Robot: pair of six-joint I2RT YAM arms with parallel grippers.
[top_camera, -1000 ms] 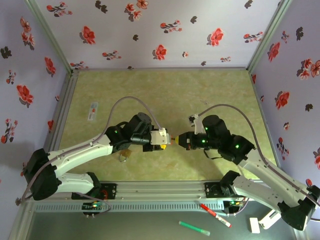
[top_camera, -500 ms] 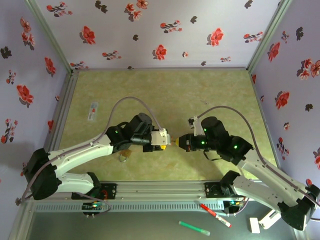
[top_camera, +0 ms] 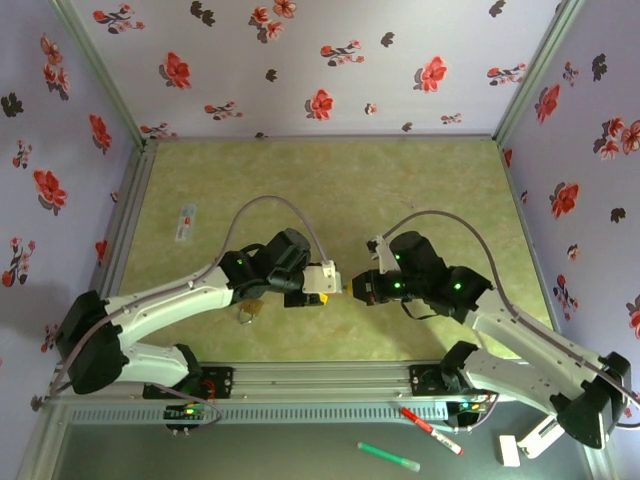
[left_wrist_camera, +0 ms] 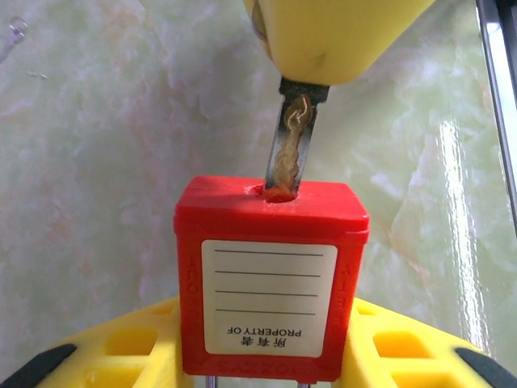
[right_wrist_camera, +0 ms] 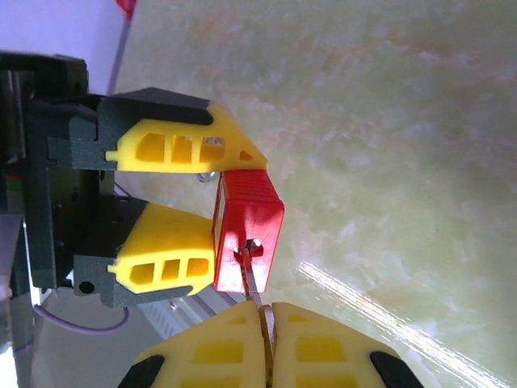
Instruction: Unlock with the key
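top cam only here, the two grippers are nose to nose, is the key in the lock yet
Observer: Yes, the left wrist view shows the key with its blade tip in the keyhole of the red padlock.
Operator: who holds the lock
Observer: The left gripper, clamping the red body between both yellow fingers.
Operator: and the key
Observer: The right gripper is shut on it, with the head hidden between its fingertips.
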